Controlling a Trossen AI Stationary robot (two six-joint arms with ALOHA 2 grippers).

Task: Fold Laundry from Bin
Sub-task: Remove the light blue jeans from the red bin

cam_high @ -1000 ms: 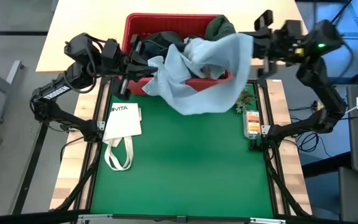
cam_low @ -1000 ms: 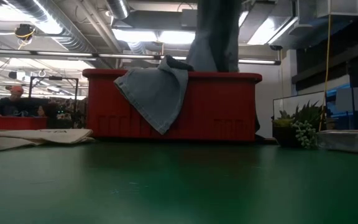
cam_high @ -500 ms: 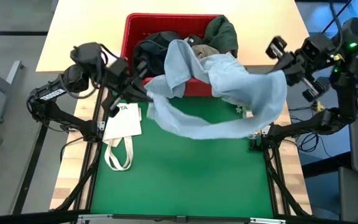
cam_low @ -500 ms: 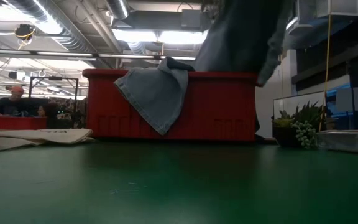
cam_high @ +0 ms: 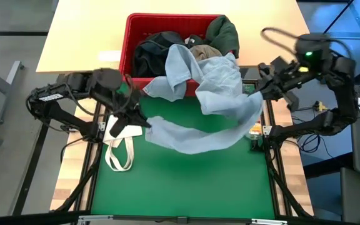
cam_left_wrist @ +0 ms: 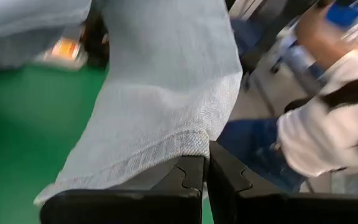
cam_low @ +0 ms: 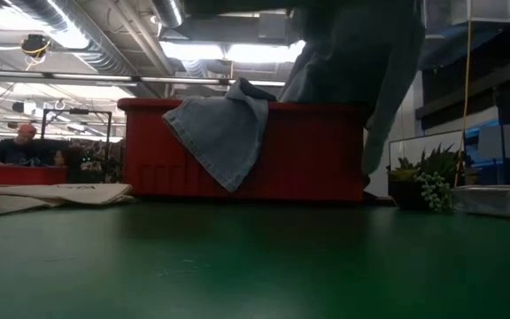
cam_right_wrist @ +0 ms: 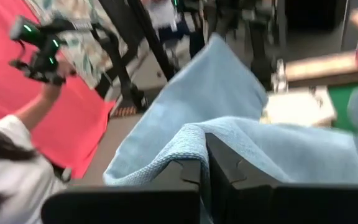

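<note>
Hanging between left gripper (cam_high: 144, 122) and right gripper (cam_high: 259, 92), both pinching it: jeans (cam_high: 211, 100).

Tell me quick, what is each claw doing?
Left claw: shut on the jeans.
Right claw: shut on the jeans too.

High view looks straight down; low view looks level across the green table mat (cam_low: 255, 266). Both share the red slotted plastic bin (cam_high: 130, 28). Wrist views sit close against light blue denim jeans (cam_left_wrist: 166, 93).

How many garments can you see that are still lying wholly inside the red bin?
3: a black piece at the bin's left, a dark green one in its far right corner, and a khaki one between them. Others may lie underneath.
</note>
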